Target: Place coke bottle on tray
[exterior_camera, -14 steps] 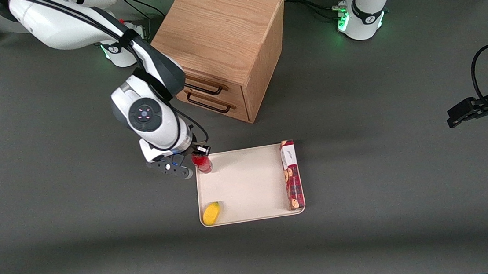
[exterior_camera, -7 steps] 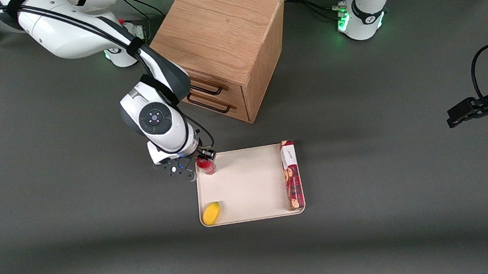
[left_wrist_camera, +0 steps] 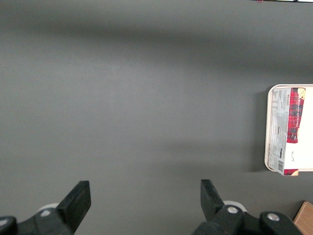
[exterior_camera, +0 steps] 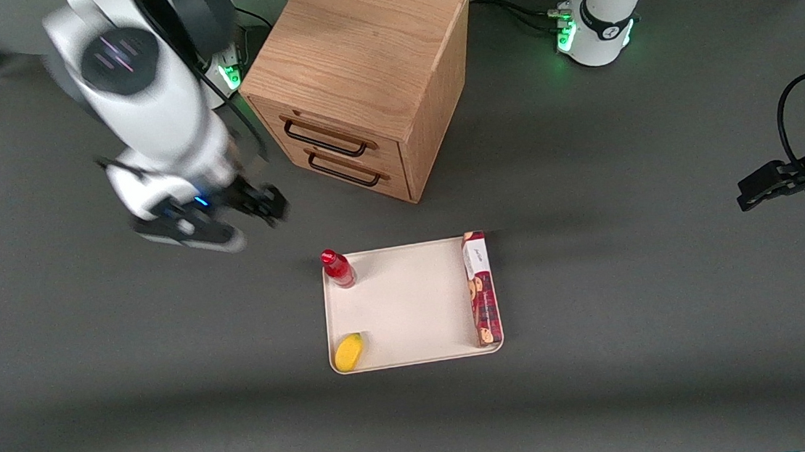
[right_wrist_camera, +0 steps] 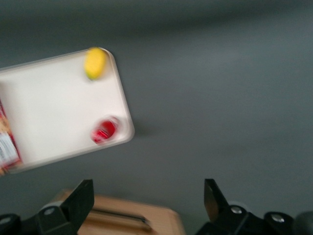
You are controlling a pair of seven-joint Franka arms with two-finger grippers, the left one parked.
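Note:
The coke bottle (exterior_camera: 338, 269), small and red with a red cap, stands upright on the cream-white tray (exterior_camera: 409, 305), in the tray's corner nearest the working arm and farthest from the front camera. It also shows in the right wrist view (right_wrist_camera: 104, 130) on the tray (right_wrist_camera: 58, 117). My right gripper (exterior_camera: 224, 223) is open and empty, raised above the table, away from the tray toward the working arm's end, in front of the wooden drawer cabinet (exterior_camera: 360, 77).
A long red biscuit box (exterior_camera: 481, 288) lies along the tray's edge toward the parked arm's end. A yellow fruit (exterior_camera: 349, 352) lies in the tray's corner near the front camera. The cabinet has two drawers with dark handles (exterior_camera: 326, 139).
My gripper has let go of the bottle, risen and moved away from the tray toward the working arm's end. The bottle stays standing on the tray.

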